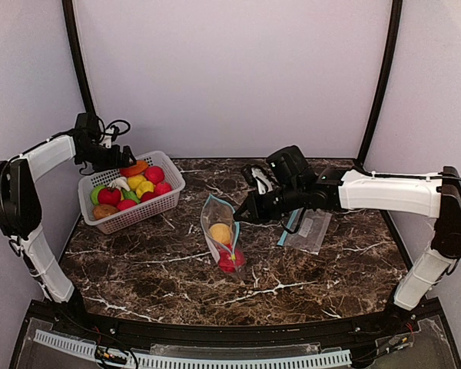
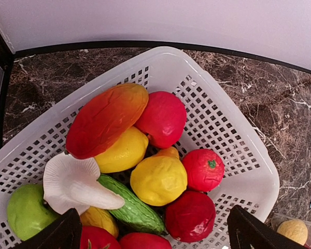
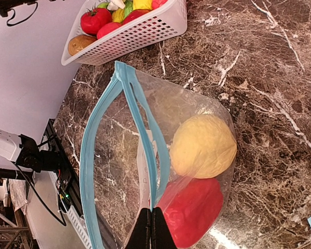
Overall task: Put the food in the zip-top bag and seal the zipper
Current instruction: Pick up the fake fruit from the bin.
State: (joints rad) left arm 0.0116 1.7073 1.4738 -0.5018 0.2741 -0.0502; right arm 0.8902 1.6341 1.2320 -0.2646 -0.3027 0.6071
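Plastic bag point(image 3: 119, 155) rim pinched in right gripper point(image 3: 151, 223); food point(image 2: 158, 179) beneath left gripper point(image 2: 153, 233).

One clear plastic zip-top bag point(image 3: 186, 104), blue zipper unsealed, mouth agape, contains round yellow toy fruit point(image 3: 203, 146) touching red toy fruit point(image 3: 194, 210). Remaining multicoloured toy produce point(image 2: 158, 179) heaped in white lattice basket point(image 2: 233, 135).

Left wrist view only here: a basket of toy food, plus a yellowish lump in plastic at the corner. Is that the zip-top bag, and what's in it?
Observer: Yes. The zip-top bag sits mid-table, holding a yellow piece and a red piece.
Operator: Who's holding it?
Observer: The right end effector is shut on its blue zipper rim, mouth open.
Operator: Anything else out there?
Observer: A second clear bag lies flat beneath the right arm.
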